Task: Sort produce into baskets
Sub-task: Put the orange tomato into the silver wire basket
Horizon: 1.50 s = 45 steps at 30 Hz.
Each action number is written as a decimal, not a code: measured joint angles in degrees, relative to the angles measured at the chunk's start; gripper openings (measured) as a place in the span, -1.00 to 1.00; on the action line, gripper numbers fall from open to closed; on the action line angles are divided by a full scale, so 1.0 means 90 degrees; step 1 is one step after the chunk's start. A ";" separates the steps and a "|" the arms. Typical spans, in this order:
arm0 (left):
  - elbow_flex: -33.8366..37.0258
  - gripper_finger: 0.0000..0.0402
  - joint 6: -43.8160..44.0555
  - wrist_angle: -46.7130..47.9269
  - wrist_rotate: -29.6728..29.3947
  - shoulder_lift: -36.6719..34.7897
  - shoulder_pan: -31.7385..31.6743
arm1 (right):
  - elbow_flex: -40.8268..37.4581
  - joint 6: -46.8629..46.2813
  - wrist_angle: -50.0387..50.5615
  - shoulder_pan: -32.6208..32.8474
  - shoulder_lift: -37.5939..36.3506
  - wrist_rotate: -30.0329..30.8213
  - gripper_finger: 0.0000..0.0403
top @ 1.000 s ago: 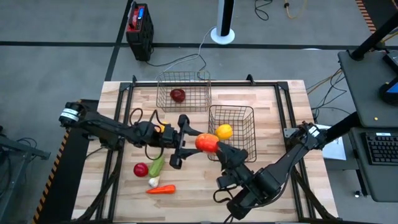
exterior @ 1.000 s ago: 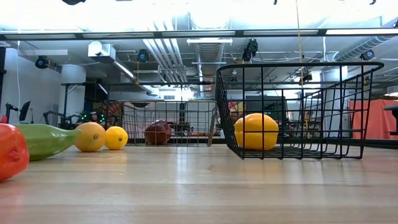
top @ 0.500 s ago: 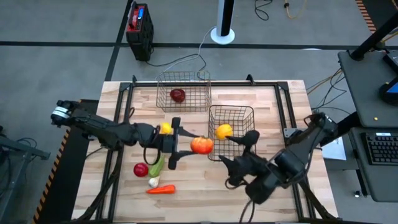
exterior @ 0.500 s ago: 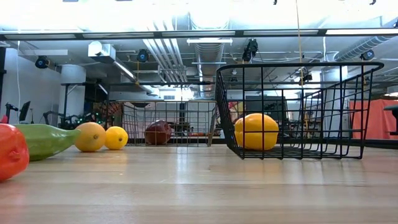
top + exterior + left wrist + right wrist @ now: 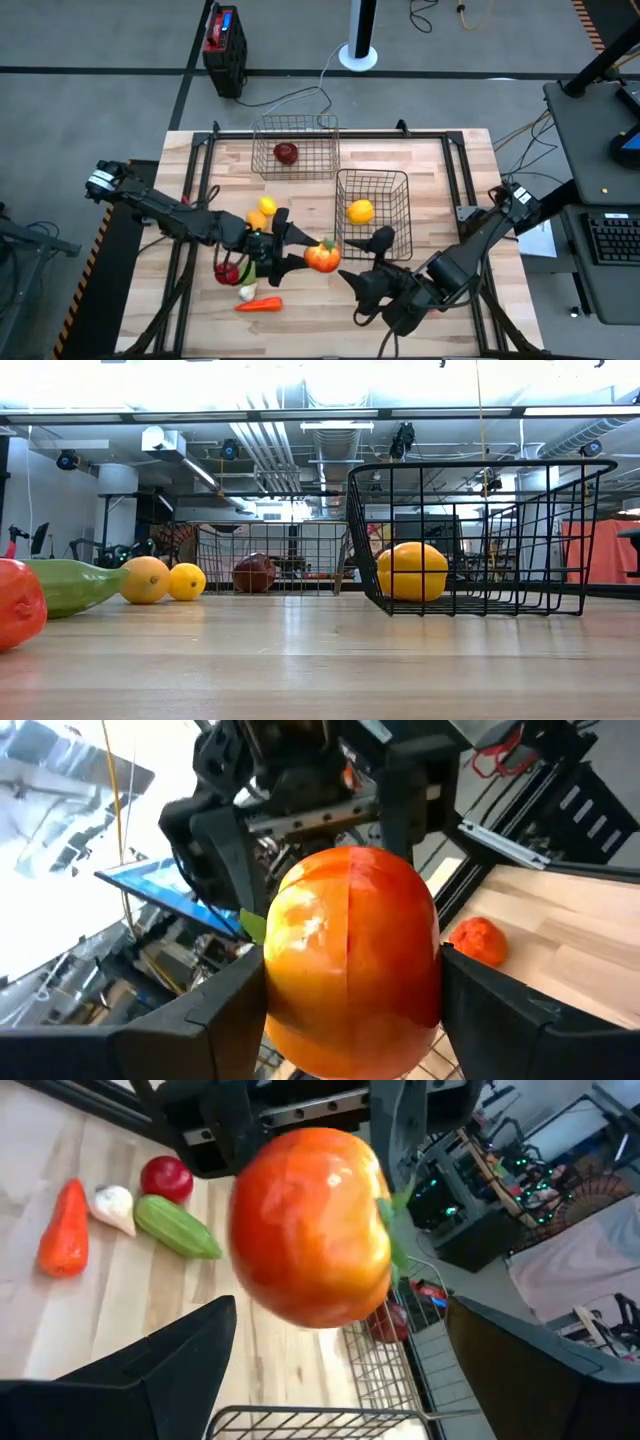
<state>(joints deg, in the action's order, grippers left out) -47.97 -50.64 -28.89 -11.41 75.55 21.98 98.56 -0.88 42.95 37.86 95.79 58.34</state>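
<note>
- The left gripper (image 5: 300,257) is clamped on an orange-red tomato (image 5: 322,257), holding it above the wooden table (image 5: 440,170) just in front of the nearer wire basket (image 5: 372,212).
- In the left wrist view the tomato (image 5: 350,955) fills the gap between the two dark fingers (image 5: 520,1010), pressed on both sides.
- The right gripper (image 5: 368,262) faces the tomato from the other side with its fingers spread wide and nothing between them.
- A yellow-orange round fruit (image 5: 360,211) lies in the nearer basket; a dark red fruit (image 5: 286,153) lies in the farther basket (image 5: 295,146).
- On the table beside the left arm lie two yellow round fruits (image 5: 262,210), a red round piece (image 5: 227,272), a green cucumber (image 5: 246,268), white garlic (image 5: 247,292) and an orange carrot (image 5: 258,305).
</note>
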 joint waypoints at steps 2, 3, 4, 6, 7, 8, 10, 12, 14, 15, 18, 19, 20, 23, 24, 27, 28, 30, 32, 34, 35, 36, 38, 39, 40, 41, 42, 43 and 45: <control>0.0000 0.18 -0.0126 -0.0103 -0.0008 0.0000 0.0079 | -0.0012 0.0058 -0.0025 -0.0041 0.0000 -0.0025 0.74; 0.0000 0.18 -0.0165 -0.0180 -0.0011 0.0007 0.0112 | -0.0014 0.0089 -0.0069 -0.0063 0.0000 -0.0047 0.74; 0.0000 0.18 -0.0187 -0.0268 -0.0008 0.0021 0.0133 | -0.0014 0.0196 -0.0166 -0.0094 0.0000 -0.0097 0.73; 0.0000 0.18 -0.0203 -0.0397 -0.0006 0.0039 0.0170 | -0.0014 0.0364 -0.0432 -0.0169 0.0000 -0.0347 0.73; 0.0000 0.18 -0.0204 -0.0448 -0.0003 0.0052 0.0170 | -0.0014 0.0442 -0.0575 -0.0202 0.0000 -0.0440 0.73; 0.0000 0.18 -0.0204 -0.0491 -0.0003 0.0060 0.0167 | -0.0014 0.0550 -0.0709 -0.0227 0.0000 -0.0478 0.73; 0.0000 0.18 -0.0215 -0.0525 -0.0008 0.0080 0.0167 | -0.0017 0.0751 -0.0876 -0.0251 0.0000 -0.0492 0.73; 0.0000 0.17 -0.0208 -0.0620 -0.0017 0.0115 0.0165 | -0.0019 0.0950 -0.1073 -0.0254 0.0000 -0.0492 0.73; 0.0000 0.17 -0.0173 -0.0670 -0.0023 0.0129 0.0167 | -0.0019 0.1187 -0.1222 -0.0252 0.0000 -0.0488 0.73; 0.0000 0.17 -0.0171 -0.0673 -0.0023 0.0129 0.0167 | -0.0021 0.1237 -0.1288 -0.0252 0.0000 -0.0489 0.73; 0.0000 0.18 -0.0149 -0.0695 -0.0028 0.0129 0.0167 | -0.0037 0.1340 -0.1337 -0.0253 0.0000 -0.0475 0.67; 0.0000 0.18 -0.0128 -0.0705 -0.0035 0.0131 0.0165 | -0.0039 0.1354 -0.1336 -0.0254 0.0000 -0.0453 0.63; 0.0000 0.18 -0.0112 -0.0725 -0.0084 0.0131 0.0165 | -0.0039 0.1370 -0.1337 -0.0254 0.0000 -0.0421 0.59; 0.0000 0.19 -0.0104 -0.0742 -0.0232 0.0131 0.0167 | -0.0039 0.1439 -0.1331 -0.0263 0.0000 -0.0371 0.43; 0.0000 0.19 -0.0104 -0.0736 -0.0248 0.0131 0.0167 | -0.0039 0.1446 -0.1326 -0.0264 0.0000 -0.0369 0.37; 0.0000 0.19 -0.0108 -0.0738 -0.0280 0.0131 0.0172 | -0.0039 0.1496 -0.1339 -0.0266 0.0000 -0.0370 0.24; 0.0000 0.19 -0.0098 -0.0738 -0.0298 0.0131 0.0172 | -0.0039 0.1497 -0.1334 -0.0266 0.0000 -0.0366 0.22; 0.0000 0.22 0.0002 -0.0743 -0.0325 0.0131 0.0174 | -0.0039 0.1485 -0.1345 -0.0286 0.0000 -0.0374 0.20; 0.0000 0.27 0.0113 -0.0758 -0.0345 0.0131 0.0172 | -0.0039 0.1473 -0.1348 -0.0299 0.0000 -0.0383 0.21; 0.0000 0.34 0.0196 -0.0767 -0.0497 0.0131 0.0179 | -0.0039 0.1514 -0.1335 -0.0327 0.0000 -0.0363 0.23; 0.0000 0.38 0.0292 -0.0770 -0.0671 0.0131 0.0189 | -0.0039 0.1553 -0.1324 -0.0339 0.0000 -0.0315 0.23; 0.0000 0.42 0.0440 -0.0783 -0.0878 0.0131 0.0194 | -0.0037 0.1597 -0.1314 -0.0370 0.0000 -0.0263 0.23; 0.0000 0.49 0.0769 -0.0784 -0.1364 0.0126 0.0196 | -0.0003 0.1697 -0.1264 -0.0404 0.0000 -0.0164 0.23; 0.0000 0.52 0.0896 -0.0784 -0.1582 0.0124 0.0196 | 0.0027 0.1732 -0.1262 -0.0432 0.0000 -0.0105 0.22; 0.0000 0.55 0.0987 -0.0753 -0.1779 0.0114 0.0194 | 0.0047 0.1801 -0.1294 -0.0454 0.0000 -0.0020 0.22; 0.0000 0.57 0.1073 -0.0648 -0.1953 0.0106 0.0189 | 0.0056 0.1899 -0.1325 -0.0478 0.0000 0.0061 0.22; 0.0000 0.59 0.1149 -0.0536 -0.2076 0.0104 0.0187 | 0.0059 0.2025 -0.1329 -0.0500 0.0000 0.0189 0.22; 0.0000 0.60 0.1255 -0.0422 -0.2207 0.0106 0.0184 | 0.0059 0.2133 -0.1322 -0.0545 -0.0010 0.0318 0.23; 0.0002 0.62 0.1500 -0.0254 -0.2551 0.0107 0.0198 | 0.0059 0.2359 -0.1327 -0.0683 -0.0041 0.0384 0.23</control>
<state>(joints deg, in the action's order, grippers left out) -47.94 -37.14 -31.18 -34.37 76.51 23.76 99.09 20.35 31.01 31.72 95.42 61.80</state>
